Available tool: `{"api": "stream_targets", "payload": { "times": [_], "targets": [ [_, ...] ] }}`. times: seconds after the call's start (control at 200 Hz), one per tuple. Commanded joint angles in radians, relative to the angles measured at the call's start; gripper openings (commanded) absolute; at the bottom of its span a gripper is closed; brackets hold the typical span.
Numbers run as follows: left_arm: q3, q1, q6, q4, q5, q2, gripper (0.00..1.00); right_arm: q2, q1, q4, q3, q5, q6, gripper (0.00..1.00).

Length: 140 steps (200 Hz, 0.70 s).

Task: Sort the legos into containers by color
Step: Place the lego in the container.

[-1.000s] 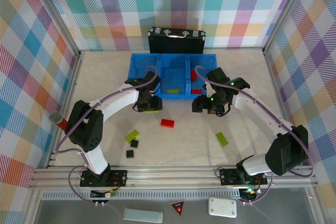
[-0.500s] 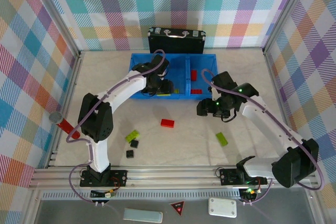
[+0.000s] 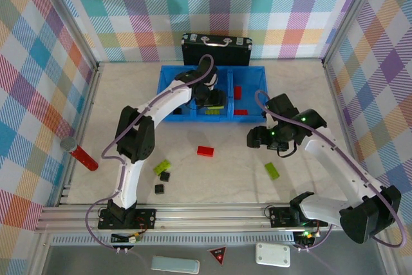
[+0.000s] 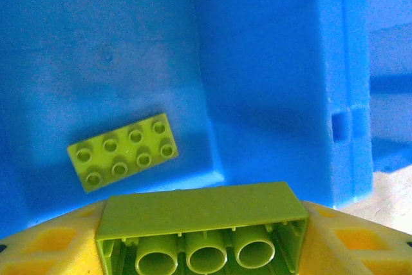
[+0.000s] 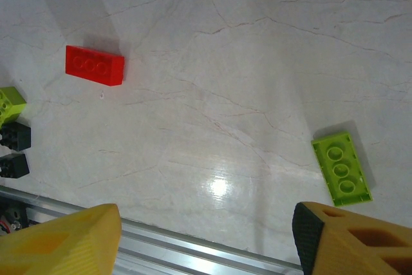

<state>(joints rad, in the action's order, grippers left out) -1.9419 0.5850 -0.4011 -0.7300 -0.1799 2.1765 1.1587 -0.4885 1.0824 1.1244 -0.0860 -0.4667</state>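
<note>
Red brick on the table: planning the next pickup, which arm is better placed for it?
Right. The right gripper is open, empty, near the red brick; the left gripper holds a lime brick over the blue tray.

1. The held lime brick is cut off at 6 o'clock by the bottom edge of the left wrist view, so its lower part is not seen.
2. The yellow pads of the left gripper are cropped there at 5 and 7 o'clock.
3. In the right wrist view, the pads of the right gripper are cut at 6 o'clock. The edge lime brick and the black bricks are clipped at 9 o'clock.
4. In the top view, part of the middle compartment of the blue tray is covered by the left gripper.
</note>
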Motion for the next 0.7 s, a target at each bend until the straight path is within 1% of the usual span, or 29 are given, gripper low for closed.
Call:
{"api": "stream_targets", "payload": {
  "times": [0.0, 0.15, 0.37, 0.505, 0.695],
  "targets": [
    [-0.079, 0.006, 0.017, -0.031, -0.038, 0.064, 0.61, -0.032, -0.005, 0.031, -0.017, 0.007, -0.021, 0.72],
    [-0.131, -0.004, 0.011, -0.06, -0.039, 0.126, 0.61, -0.045, -0.005, 0.033, -0.029, 0.002, -0.019, 0.73],
    [-0.134, -0.016, -0.008, -0.069, -0.041, 0.165, 0.61, -0.056, -0.005, 0.032, -0.037, 0.002, -0.017, 0.73],
    [-0.134, -0.018, -0.013, -0.066, -0.063, 0.182, 0.61, -0.05, -0.005, 0.029, -0.038, -0.001, -0.018, 0.73],
    [-0.134, -0.02, -0.015, -0.077, -0.07, 0.195, 0.65, -0.046, -0.005, 0.022, -0.038, -0.002, -0.018, 0.73]
  ]
}}
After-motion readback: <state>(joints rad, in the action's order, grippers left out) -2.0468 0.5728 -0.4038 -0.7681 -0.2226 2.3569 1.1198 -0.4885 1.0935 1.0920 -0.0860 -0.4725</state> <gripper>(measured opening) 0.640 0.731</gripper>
